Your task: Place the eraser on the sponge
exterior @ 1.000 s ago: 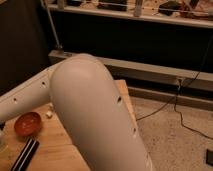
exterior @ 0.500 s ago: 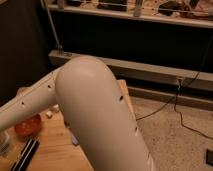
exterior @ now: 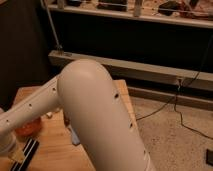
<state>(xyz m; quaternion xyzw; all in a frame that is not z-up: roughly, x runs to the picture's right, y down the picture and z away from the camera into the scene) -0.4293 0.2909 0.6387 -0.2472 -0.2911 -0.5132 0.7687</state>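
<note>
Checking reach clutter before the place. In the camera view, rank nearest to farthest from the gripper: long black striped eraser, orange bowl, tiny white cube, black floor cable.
Gripper at the lower-left edge, partly cut off.
1. Long black striped eraser, right beside it.
2. Orange bowl, just behind.
3. Tiny white cube, farther back-right.
4. Black floor cable, far right, off the table.

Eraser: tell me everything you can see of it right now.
The eraser shows only partly, in the lower-left corner: a black bar with pale lengthwise stripes, lying flat on the wooden table, slanting to the lower left and cut off by the picture's edge. The orange bowl sits just behind it. The arm passes above it; the gripper is partly cut off at the lower-left edge.
</note>
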